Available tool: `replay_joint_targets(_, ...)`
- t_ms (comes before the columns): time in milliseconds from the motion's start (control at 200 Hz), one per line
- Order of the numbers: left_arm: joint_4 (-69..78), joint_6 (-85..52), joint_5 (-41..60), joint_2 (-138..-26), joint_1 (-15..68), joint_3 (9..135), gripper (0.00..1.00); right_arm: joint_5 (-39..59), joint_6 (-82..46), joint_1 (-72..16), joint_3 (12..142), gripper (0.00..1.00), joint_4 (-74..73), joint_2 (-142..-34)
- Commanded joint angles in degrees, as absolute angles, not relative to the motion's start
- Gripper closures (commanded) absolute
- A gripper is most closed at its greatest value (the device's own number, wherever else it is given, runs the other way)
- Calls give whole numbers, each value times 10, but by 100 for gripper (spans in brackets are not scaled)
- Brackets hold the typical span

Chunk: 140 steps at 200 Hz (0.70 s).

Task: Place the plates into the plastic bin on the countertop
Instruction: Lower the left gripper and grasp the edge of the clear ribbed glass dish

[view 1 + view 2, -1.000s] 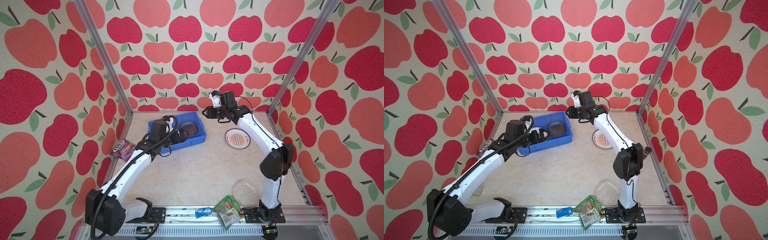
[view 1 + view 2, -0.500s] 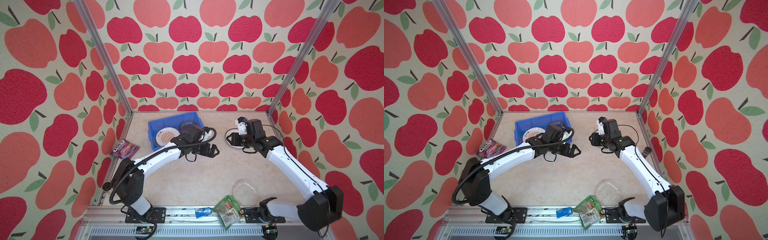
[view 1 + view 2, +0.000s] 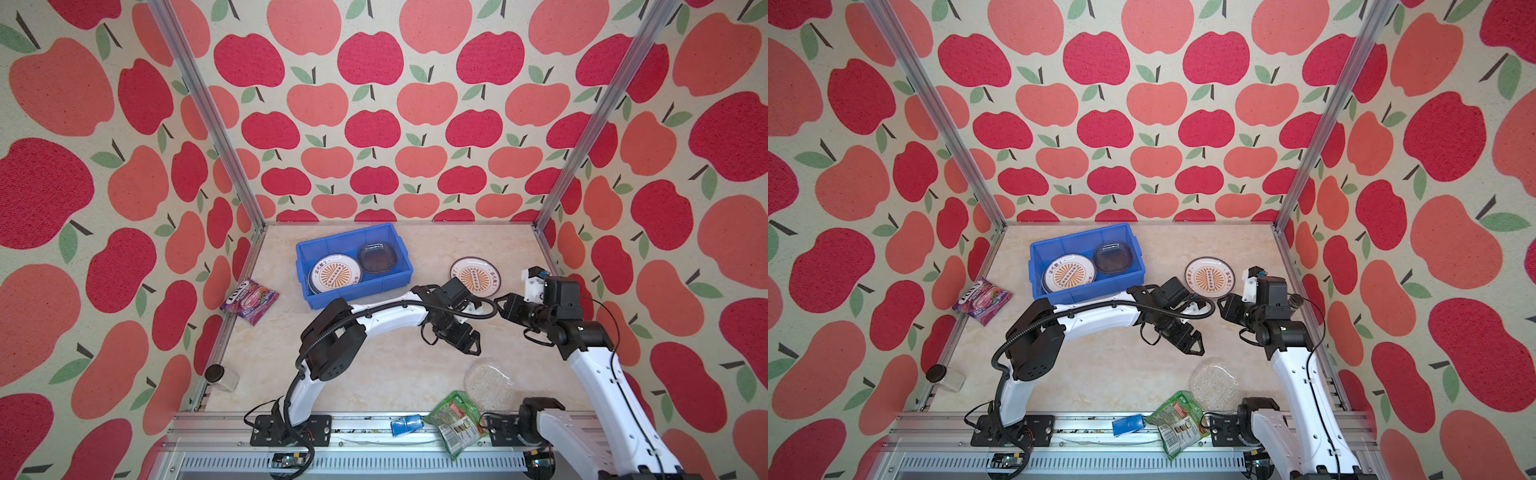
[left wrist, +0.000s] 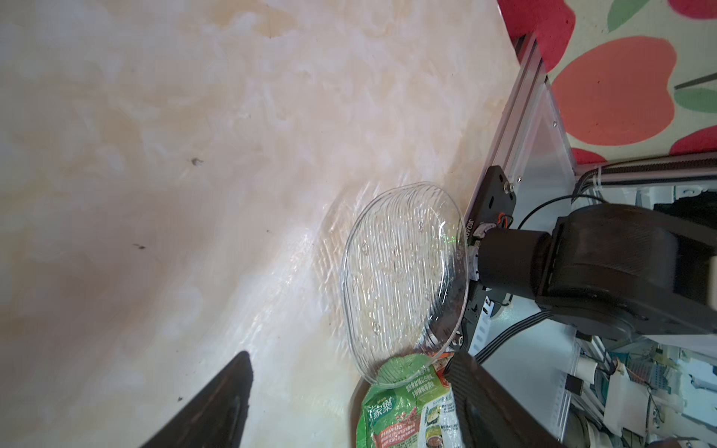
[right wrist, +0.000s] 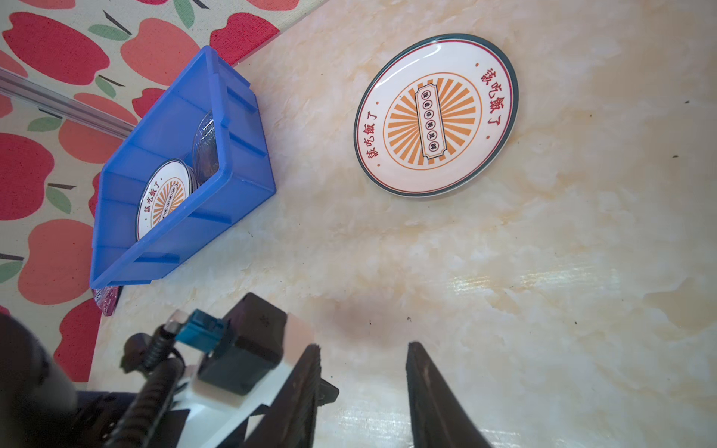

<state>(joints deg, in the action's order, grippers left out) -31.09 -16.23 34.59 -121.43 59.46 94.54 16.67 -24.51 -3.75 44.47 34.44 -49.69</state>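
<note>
A: Entry 1, bin. The blue bin (image 3: 361,293) stands at the back left of the bench (image 3: 395,382), set slightly askew to the back wall. Contents?

B: Two plates show from above. The binned sunburst plate (image 3: 334,274) lies flat in the left half. More rims show under its near edge, but I cannot count them. The smoky glass plate (image 3: 377,258) lies in the right half, just beside it.

A: Entry 2, plates outside the bin?

B: The loose sunburst plate (image 3: 475,276) lies flat on the bench to the right of the bin, apart from it. The clear glass plate (image 4: 403,279) lies near the front rail by the right arm's base. Its rim laps over the top of the green snack bag (image 4: 403,411).

A: Entry 3, end effectors.

B: Left end effector (image 3: 471,351): jaws wide apart with nothing between them. It is above bare bench, pointing toward the clear glass plate and not touching it. Right end effector (image 5: 361,349): jaws partly apart and empty, with only bench in the gap. It hovers near the loose sunburst plate, on its front-right side, without contact.

A: Other items?

B: A purple candy packet (image 3: 249,299) lies by the left wall. A dark-lidded jar (image 3: 220,376) stands at the front left corner.
</note>
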Motion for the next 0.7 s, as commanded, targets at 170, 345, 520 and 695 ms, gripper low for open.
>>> replay_joint_targets(170,-379,-166,354,-1260,600,969,41,219,-254,-21,423,61,334,-490)
replay_joint_targets(345,-381,-170,365,-1276,611,979,45,222,-254,-20,419,62,327,-496)
replay_joint_targets(520,-389,-170,378,-1295,617,999,49,222,-258,-18,416,62,324,-494)
replay_joint_targets(695,-391,-182,385,-1309,623,1013,57,212,-260,-15,413,62,331,-474)
